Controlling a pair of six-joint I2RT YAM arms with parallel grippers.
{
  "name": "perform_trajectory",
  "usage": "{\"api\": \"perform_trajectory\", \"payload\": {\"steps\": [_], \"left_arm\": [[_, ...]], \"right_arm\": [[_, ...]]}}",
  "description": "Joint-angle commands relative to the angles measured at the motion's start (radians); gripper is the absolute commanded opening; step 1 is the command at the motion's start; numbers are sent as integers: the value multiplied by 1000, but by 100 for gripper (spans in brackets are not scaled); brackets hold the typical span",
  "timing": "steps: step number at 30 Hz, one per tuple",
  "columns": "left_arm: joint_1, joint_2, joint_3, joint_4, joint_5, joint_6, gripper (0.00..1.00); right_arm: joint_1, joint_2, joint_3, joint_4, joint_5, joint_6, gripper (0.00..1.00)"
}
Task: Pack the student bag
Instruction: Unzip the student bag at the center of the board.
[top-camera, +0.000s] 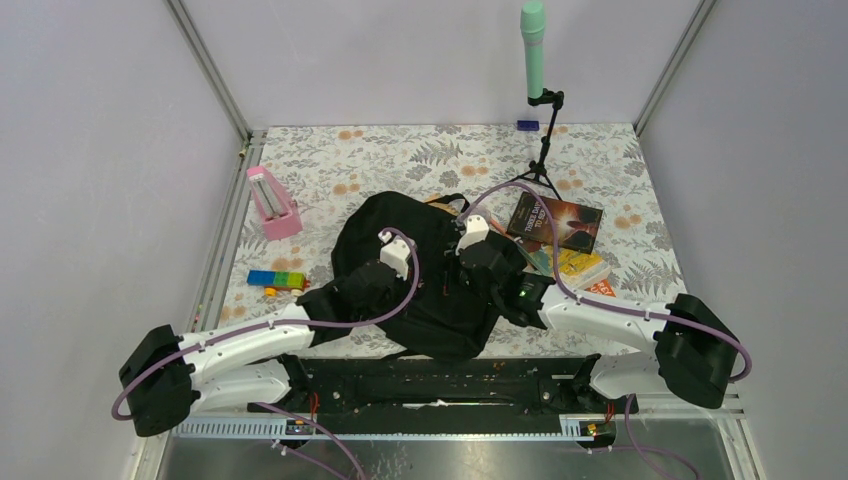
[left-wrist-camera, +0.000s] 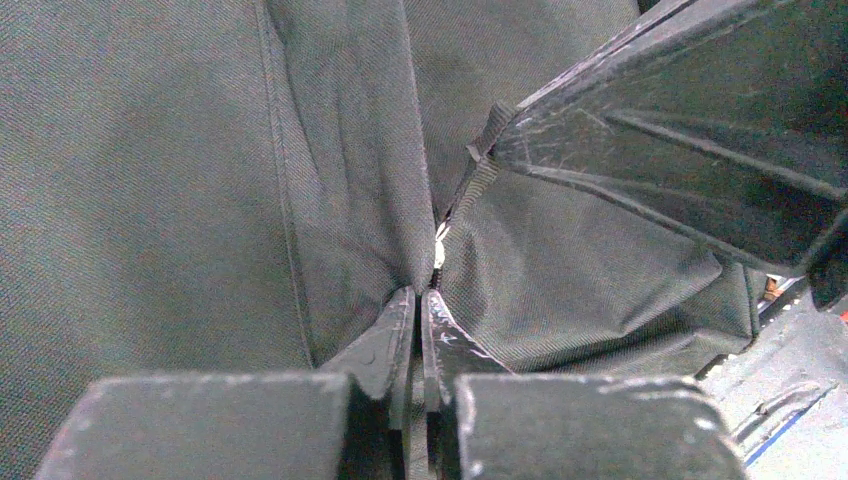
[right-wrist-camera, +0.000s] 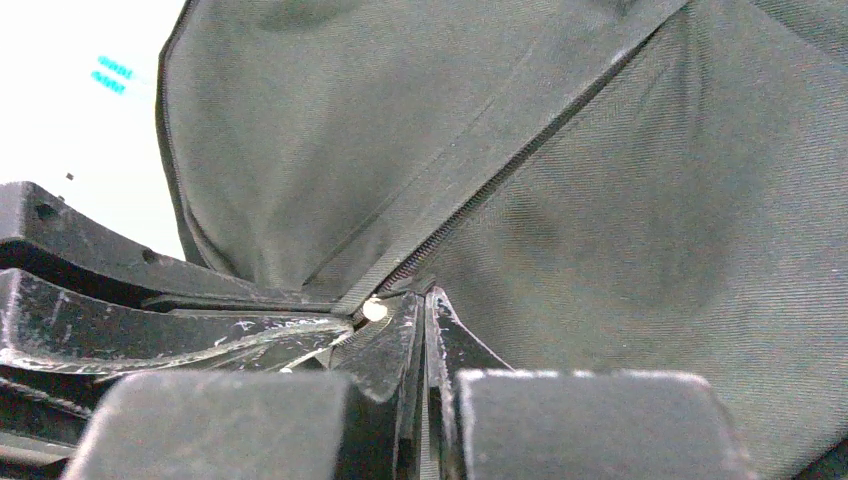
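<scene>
Pinching student bag (top-camera: 380, 225): left claw (left-wrist-camera: 420, 297), right claw (right-wrist-camera: 421, 297) (both angled inward)

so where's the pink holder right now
In the top view the pink holder stands on the left side of the table, a little left of the student bag and beyond the strip of coloured blocks.

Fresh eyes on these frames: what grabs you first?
The black student bag slumps dead centre. The left end effector and the right end effector are each pinched shut on its fabric beside a zip. A mint-green microphone stands on a tripod at the far edge, books right of the bag.
</scene>
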Motion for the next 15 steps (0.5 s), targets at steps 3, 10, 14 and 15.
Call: {"api": "perform_trajectory", "payload": {"steps": [3,10,14,15], "left_arm": [[-11,-43,14,-25,-22,-25,0],[-14,-82,5,-65,-30,-39,0],[-15,-107,4,-75,-14,-50,0],[-14,-109,5,-79,-6,-50,0]], "right_arm": [[-4,-57,80,-29,114,-76,0],[-22,-34,122,-89,140,-102,0],[-38,-26,143,-119,148,-109,0],[-46,-25,150,-130,149,-107,0]]}}
